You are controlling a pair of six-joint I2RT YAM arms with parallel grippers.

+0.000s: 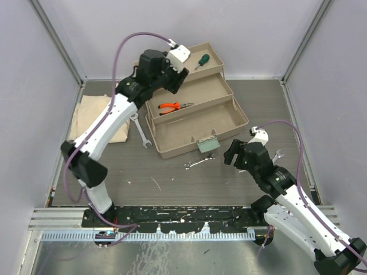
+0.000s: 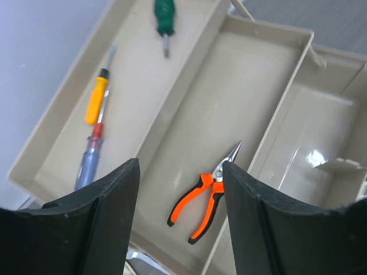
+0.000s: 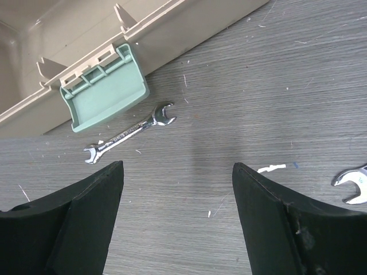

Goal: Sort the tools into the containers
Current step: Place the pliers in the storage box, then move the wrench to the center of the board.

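The tan toolbox (image 1: 198,130) stands open with stepped trays. Its top tray (image 2: 137,86) holds a green screwdriver (image 2: 163,14), an orange one (image 2: 97,100) and a blue-red one (image 2: 89,157). Orange-handled pliers (image 2: 200,203) lie in the middle tray (image 2: 241,97); they also show in the top view (image 1: 175,106). My left gripper (image 2: 180,172) is open and empty above the pliers. My right gripper (image 3: 178,169) is open and empty over the table, near a silver wrench (image 3: 129,133) by the green latch (image 3: 103,94). Another wrench (image 3: 352,183) lies to its right.
A third wrench (image 1: 141,130) lies on the table left of the toolbox, beside a folded tan cloth (image 1: 94,117). The bottom tray (image 2: 309,143) holds no tools. Grey walls close the table on the left, right and back.
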